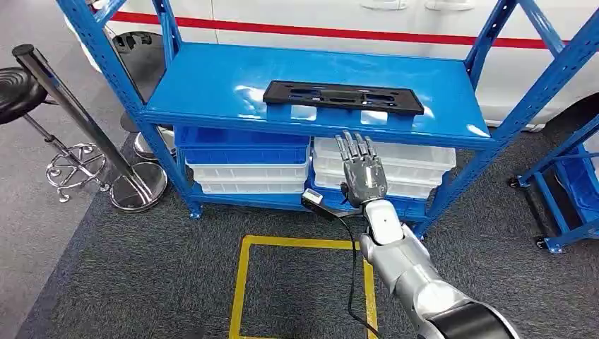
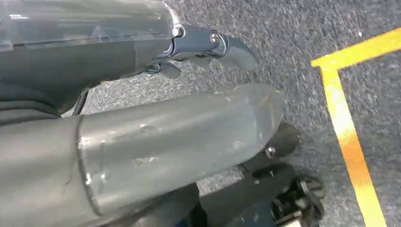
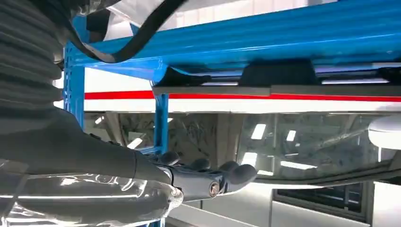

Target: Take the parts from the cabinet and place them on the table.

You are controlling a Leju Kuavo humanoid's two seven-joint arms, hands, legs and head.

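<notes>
A flat black plastic part (image 1: 342,97) lies on the top board of the blue cabinet rack (image 1: 212,85), near its front edge. My right hand (image 1: 364,173) is raised in front of the rack, just below that edge and slightly right of the part's middle. Its fingers are stretched out and hold nothing. In the right wrist view the hand (image 3: 203,177) sits below the blue shelf edge, with the black part (image 3: 279,73) resting on top of it. My left hand (image 2: 179,137) hangs over the grey carpet, with nothing in it.
White bins (image 1: 402,166) and blue bins (image 1: 247,141) are stacked under the top board. A black stool (image 1: 18,92) and a chrome post (image 1: 78,120) stand at left. A yellow floor square (image 1: 244,282) lies before the rack. Another blue rack (image 1: 565,191) stands at right.
</notes>
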